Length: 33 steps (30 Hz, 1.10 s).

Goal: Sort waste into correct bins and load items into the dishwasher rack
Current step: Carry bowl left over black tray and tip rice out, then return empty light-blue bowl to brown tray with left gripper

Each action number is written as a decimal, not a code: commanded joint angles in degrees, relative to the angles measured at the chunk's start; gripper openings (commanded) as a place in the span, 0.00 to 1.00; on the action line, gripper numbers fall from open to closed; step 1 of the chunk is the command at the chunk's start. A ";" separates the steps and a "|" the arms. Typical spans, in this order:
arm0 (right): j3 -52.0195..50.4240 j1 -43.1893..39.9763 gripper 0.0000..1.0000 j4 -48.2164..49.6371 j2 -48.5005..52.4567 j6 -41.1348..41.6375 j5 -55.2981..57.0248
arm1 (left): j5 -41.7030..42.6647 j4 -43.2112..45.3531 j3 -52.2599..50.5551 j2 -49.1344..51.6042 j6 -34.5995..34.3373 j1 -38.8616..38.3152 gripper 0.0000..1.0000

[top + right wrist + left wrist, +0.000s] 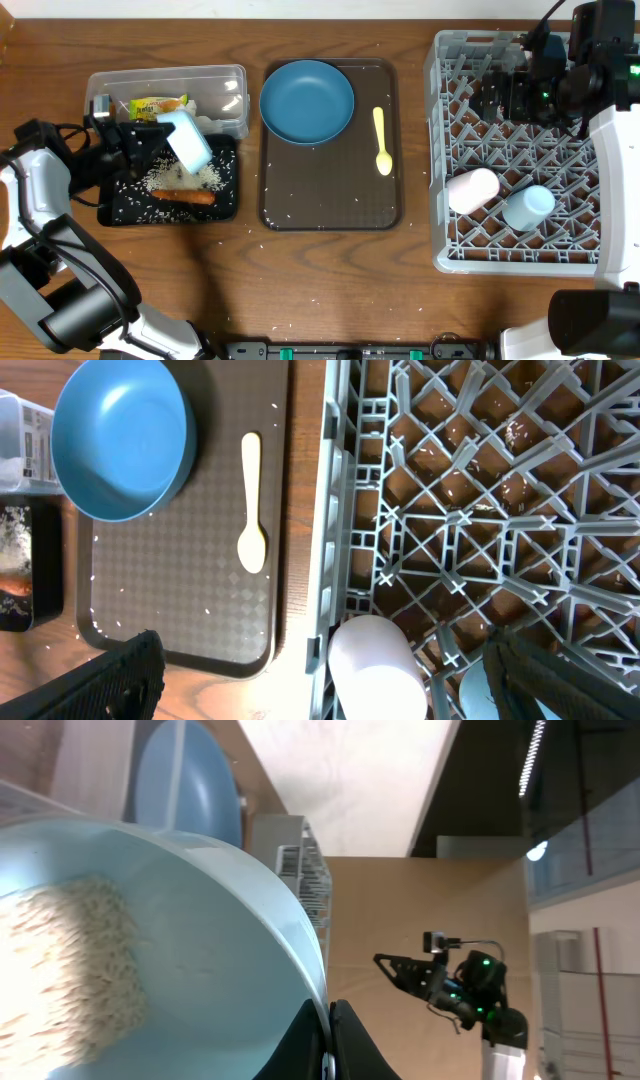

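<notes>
Counting 1 pale bowl (188, 140), 2 cups, 1 round blue plate (307, 100), 1 yellow spoon (381, 140) and 2 bins. Left tool (150, 137) is clamped on the bowl's rim, holding it tilted above the shallow black tray (115, 215), where loose rice grains (170, 178) and 1 orange-red sausage (185, 196) lie. What looks like rice, blurred, lines the bowl's smooth inside. The clear plastic tub (165, 75) holds 1 printed wrapper (160, 104). Right tool (505, 95) hangs fully spread and empty over the grey lattice rack (440, 150). The pinkish-white cup (472, 190) and light blue cup (528, 207) lie inside the rack, well apart from it.
</notes>
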 commanded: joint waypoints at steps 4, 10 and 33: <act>0.79 -0.15 0.99 -0.13 -0.72 0.55 0.15 | 3.80 -0.83 -0.07 0.24 -1.18 1.53 0.06; 0.79 -0.15 0.99 -0.11 -0.72 0.57 0.15 | 3.80 -0.81 -0.07 0.22 -2.45 1.68 0.06; 0.79 -0.15 0.99 -0.24 -0.72 0.55 0.15 | 3.72 -3.06 -0.07 -0.02 -5.25 1.99 0.06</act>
